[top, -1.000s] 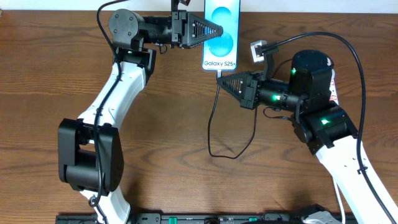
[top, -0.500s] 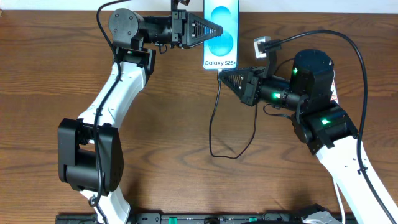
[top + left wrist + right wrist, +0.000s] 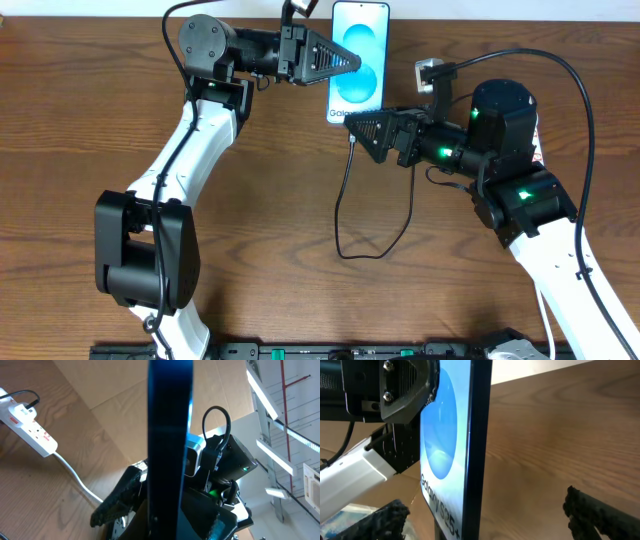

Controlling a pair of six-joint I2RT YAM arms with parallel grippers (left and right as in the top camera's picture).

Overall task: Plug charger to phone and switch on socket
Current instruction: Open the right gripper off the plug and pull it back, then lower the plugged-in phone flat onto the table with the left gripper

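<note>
The phone [image 3: 366, 30], screen lit blue and white, is held off the table at the back, with my left gripper [image 3: 352, 62] shut on its left side. In the left wrist view the phone [image 3: 170, 435] shows edge-on, rising from my left gripper [image 3: 172, 527]. My right gripper [image 3: 352, 124] is open at the phone's bottom end. Its fingers [image 3: 387, 517] stand wide on either side of the phone [image 3: 445, 445]. The charger cable [image 3: 340, 205] runs from under that gripper down into a loop on the table. The white socket [image 3: 31, 430] lies on the wood.
A thick white cord [image 3: 75, 477] trails from the socket. A black lead [image 3: 27, 395] reaches the socket's far end. In the overhead view my right arm [image 3: 500, 150] covers most of the socket's place. The wooden table [image 3: 80, 150] stretches to the left.
My right gripper has gone from shut to wide open and has moved a little toward the phone's bottom. The left gripper and the phone shifted slightly.
</note>
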